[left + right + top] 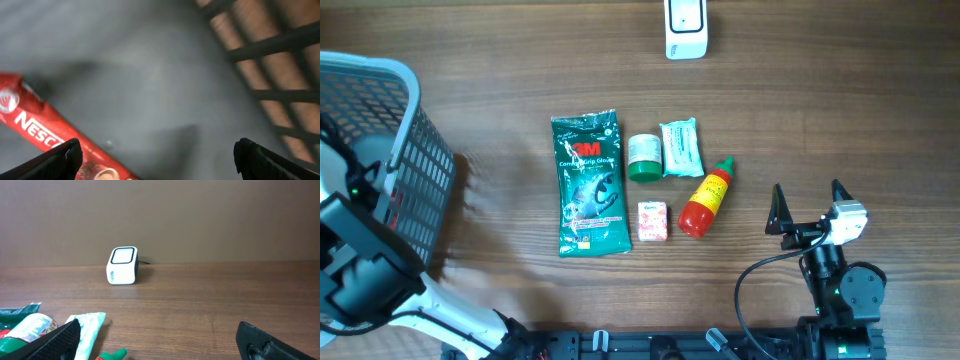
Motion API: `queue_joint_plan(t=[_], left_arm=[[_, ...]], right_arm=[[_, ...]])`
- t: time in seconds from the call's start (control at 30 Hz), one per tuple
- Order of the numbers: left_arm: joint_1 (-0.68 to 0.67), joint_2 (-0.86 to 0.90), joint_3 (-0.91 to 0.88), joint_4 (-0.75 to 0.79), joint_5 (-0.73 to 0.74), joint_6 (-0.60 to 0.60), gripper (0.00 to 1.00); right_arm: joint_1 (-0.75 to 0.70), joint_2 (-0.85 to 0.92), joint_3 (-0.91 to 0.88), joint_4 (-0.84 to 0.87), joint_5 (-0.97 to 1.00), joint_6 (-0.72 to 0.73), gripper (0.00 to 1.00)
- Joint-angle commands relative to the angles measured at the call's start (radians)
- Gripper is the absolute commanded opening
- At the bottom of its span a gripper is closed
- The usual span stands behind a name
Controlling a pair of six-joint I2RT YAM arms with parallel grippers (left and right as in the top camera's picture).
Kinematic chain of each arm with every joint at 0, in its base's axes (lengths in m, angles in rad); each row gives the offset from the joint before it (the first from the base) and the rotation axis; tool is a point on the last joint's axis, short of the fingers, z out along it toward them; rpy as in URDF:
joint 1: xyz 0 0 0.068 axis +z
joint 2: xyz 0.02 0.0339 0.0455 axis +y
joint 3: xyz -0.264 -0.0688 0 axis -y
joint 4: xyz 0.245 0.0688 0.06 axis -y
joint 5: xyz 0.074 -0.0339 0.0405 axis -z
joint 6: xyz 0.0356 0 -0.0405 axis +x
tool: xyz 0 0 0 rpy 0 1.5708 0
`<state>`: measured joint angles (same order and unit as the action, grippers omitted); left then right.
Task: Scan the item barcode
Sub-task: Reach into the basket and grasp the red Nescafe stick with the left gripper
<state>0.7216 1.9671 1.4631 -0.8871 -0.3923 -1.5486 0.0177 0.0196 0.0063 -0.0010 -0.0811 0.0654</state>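
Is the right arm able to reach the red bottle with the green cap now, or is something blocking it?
Probably yes. The red bottle lies just left of the right arm, whose jaws stand open, with only bare table between them.

The table (470, 70) is brown wood grain. At top centre, the scanner (685, 30) is white with a black window. Mid-frame lie a dark green packet (590, 185) with white lettering, a green-topped jar (643, 157), a red bottle (706, 200) with a green cap, and a pink-and-white box (652, 221). At left is a grey mesh basket (410, 150).
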Motion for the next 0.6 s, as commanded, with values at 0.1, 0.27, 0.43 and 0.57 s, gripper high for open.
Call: queue_joint_plan(t=[0.1,0.27,0.43,0.57], left_arm=[[0.007,0.005,0.056,-0.164,0.150,0.105,0.91],[0.010,0.006,0.024,-0.279,0.175,0.018,0.97],[0.017,0.006,-0.079,-0.244,0.126,-0.150,1.00],[0.016,0.006,-0.141,-0.173,0.111,-0.150,1.00]], right_arm=[[-0.002,-0.002,-0.001,0.002,0.011,-0.010,1.00],[-0.002,-0.002,-0.001,0.002,0.011,-0.010,1.00],[-0.002,-0.002,-0.001,0.002,0.011,-0.011,1.00],[-0.002,-0.002,-0.001,0.002,0.011,-0.011,1.00]])
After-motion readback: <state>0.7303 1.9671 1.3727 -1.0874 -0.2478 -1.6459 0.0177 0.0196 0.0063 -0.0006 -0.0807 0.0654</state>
